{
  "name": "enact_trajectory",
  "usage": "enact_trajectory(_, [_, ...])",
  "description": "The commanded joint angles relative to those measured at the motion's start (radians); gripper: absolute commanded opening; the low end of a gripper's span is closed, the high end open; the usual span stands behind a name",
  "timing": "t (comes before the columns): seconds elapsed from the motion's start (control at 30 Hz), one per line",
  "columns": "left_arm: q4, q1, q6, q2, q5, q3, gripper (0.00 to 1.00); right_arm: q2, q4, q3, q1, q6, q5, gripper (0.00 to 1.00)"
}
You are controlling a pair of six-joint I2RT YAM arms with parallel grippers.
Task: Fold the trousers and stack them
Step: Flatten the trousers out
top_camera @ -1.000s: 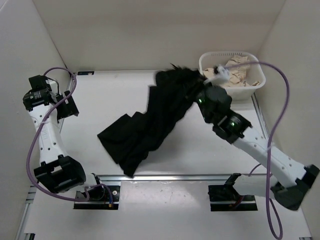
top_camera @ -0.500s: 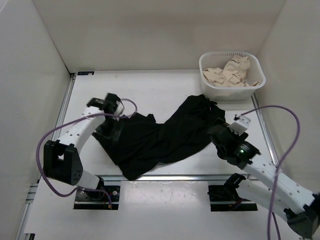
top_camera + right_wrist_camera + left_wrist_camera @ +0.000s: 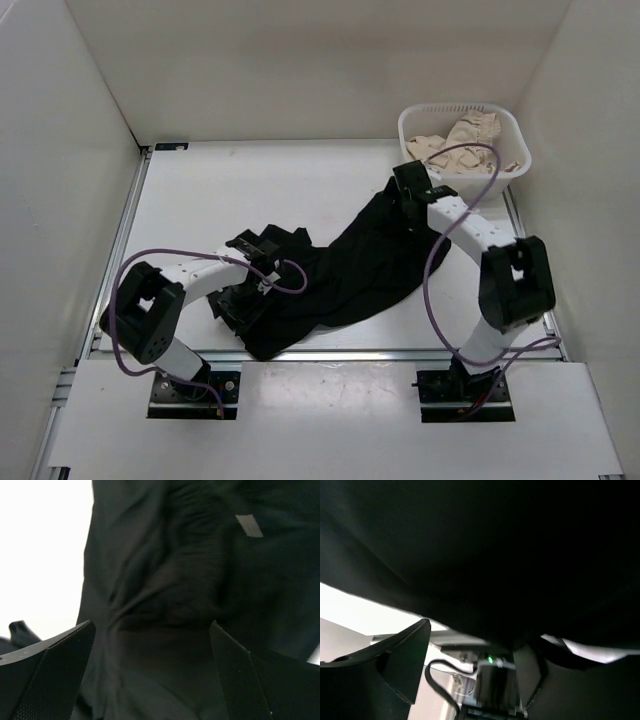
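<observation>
The plain black soft-fabric trousers (image 3: 340, 265) lie across the middle of the white table (image 3: 230, 190), from near left to far right. Just behind their far-right end, in the far-right corner, stands the white plastic basket (image 3: 455, 107), beige frilly garments (image 3: 465, 140) in it.

One pair of black trousers (image 3: 340, 270) lies on one table (image 3: 230, 190). One white basket (image 3: 470, 182) holds beige garments (image 3: 465, 140), too bunched to count. There are two robot arms, a left arm (image 3: 190, 275) and a right arm (image 3: 470, 235), and two purple cables, a left cable (image 3: 170, 252) and a right cable (image 3: 427, 285).
</observation>
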Motion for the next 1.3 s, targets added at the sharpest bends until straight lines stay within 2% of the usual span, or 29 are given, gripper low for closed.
enact_trajectory(0.0, [0.2, 0.076, -0.001, 0.013, -0.135, -0.05, 0.72, 0.095, -0.031, 0.097, -0.002, -0.061, -0.238, 0.98])
enact_trajectory(0.07, [0.257, 0.128, -0.001, 0.041, -0.135, -0.05, 0.65, 0.164, -0.053, 0.124, -0.002, -0.042, -0.302, 0.89])
enact_trajectory(0.1, [0.268, 0.138, -0.001, 0.051, -0.135, -0.05, 0.54, 0.196, -0.11, 0.153, -0.002, -0.031, -0.302, 0.85])
enact_trajectory(0.13, [0.28, 0.149, -0.001, 0.069, -0.135, -0.05, 0.47, 0.196, -0.133, 0.154, -0.002, -0.031, -0.302, 0.81])
enact_trajectory(0.17, [0.303, 0.167, -0.001, 0.08, -0.106, -0.062, 0.4, 0.196, -0.161, 0.154, -0.002, -0.022, -0.302, 0.81])
enact_trajectory(0.2, [0.314, 0.167, -0.001, 0.091, -0.088, -0.062, 0.32, 0.196, -0.161, 0.14, -0.002, -0.022, -0.281, 0.81])
enact_trajectory(0.23, [0.323, 0.182, -0.001, 0.1, -0.068, -0.062, 0.14, 0.186, -0.172, 0.129, -0.002, -0.022, -0.269, 0.73])
enact_trajectory(0.27, [0.332, 0.196, -0.001, 0.109, -0.054, -0.073, 0.14, 0.185, -0.172, 0.129, -0.002, -0.009, -0.256, 0.68])
enact_trajectory(0.33, [0.341, 0.205, -0.001, 0.12, -0.031, -0.073, 0.14, 0.158, -0.236, 0.12, -0.002, 0.014, -0.247, 0.51])
enact_trajectory(0.37, [0.341, 0.224, -0.001, 0.131, -0.019, -0.073, 0.14, 0.147, -0.236, 0.12, -0.002, 0.026, -0.238, 0.33])
enact_trajectory(0.47, [0.376, 0.285, -0.001, 0.144, -0.035, -0.032, 0.14, 0.078, -0.256, 0.085, -0.002, 0.026, -0.194, 0.07])
enact_trajectory(0.53, [0.386, 0.357, -0.001, 0.178, -0.089, 0.036, 0.14, 0.008, -0.27, 0.063, -0.002, -0.006, -0.128, 0.0])
enact_trajectory(0.63, [0.386, 0.473, -0.001, 0.252, -0.133, 0.167, 0.14, -0.116, -0.297, -0.027, -0.002, -0.029, -0.082, 0.0])
enact_trajectory(0.67, [0.375, 0.497, -0.001, 0.275, -0.147, 0.289, 0.14, -0.149, -0.334, -0.055, -0.011, -0.029, -0.071, 0.0])
enact_trajectory(0.73, [0.317, 0.547, -0.001, 0.357, -0.158, 0.437, 0.14, -0.256, -0.365, -0.157, -0.021, 0.007, -0.061, 0.0])
enact_trajectory(0.8, [0.231, 0.557, -0.001, 0.443, -0.14, 0.723, 0.14, -0.374, -0.345, -0.287, -0.034, 0.027, -0.075, 0.0])
enact_trajectory(0.83, [0.21, 0.557, -0.001, 0.469, -0.14, 0.775, 0.16, -0.441, -0.321, -0.369, -0.047, 0.027, -0.097, 0.0])
enact_trajectory(0.87, [0.194, 0.557, -0.001, 0.512, -0.14, 0.813, 0.22, -0.466, -0.298, -0.403, -0.047, 0.027, -0.126, 0.02])
enact_trajectory(0.9, [0.183, 0.557, -0.001, 0.528, -0.162, 0.862, 0.33, -0.485, -0.276, -0.428, -0.057, 0.027, -0.155, 0.17])
enact_trajectory(0.93, [0.145, 0.557, -0.001, 0.528, -0.172, 0.876, 0.44, -0.496, -0.264, -0.441, -0.058, 0.027, -0.205, 0.42])
enact_trajectory(0.97, [0.127, 0.557, -0.001, 0.517, -0.172, 0.876, 0.58, -0.505, -0.264, -0.442, -0.067, 0.018, -0.206, 0.81])
enact_trajectory(1.0, [0.114, 0.566, -0.001, 0.49, -0.149, 0.829, 0.63, -0.505, -0.284, -0.442, -0.067, 0.033, -0.192, 0.87])
enact_trajectory(1.03, [0.114, 0.578, -0.001, 0.453, -0.129, 0.789, 0.72, -0.529, -0.299, -0.442, -0.067, 0.046, -0.168, 0.9])
enact_trajectory(1.1, [0.114, 0.627, -0.001, 0.331, -0.057, 0.667, 0.89, -0.578, -0.281, -0.451, -0.079, 0.084, -0.127, 0.92])
enact_trajectory(1.17, [0.104, 0.669, -0.001, 0.263, 0.007, 0.601, 0.94, -0.601, -0.186, -0.478, -0.09, 0.107, -0.127, 0.92])
enact_trajectory(1.27, [0.094, 0.739, -0.001, 0.183, 0.142, 0.515, 0.94, -0.585, -0.034, -0.501, -0.09, 0.142, -0.176, 0.87])
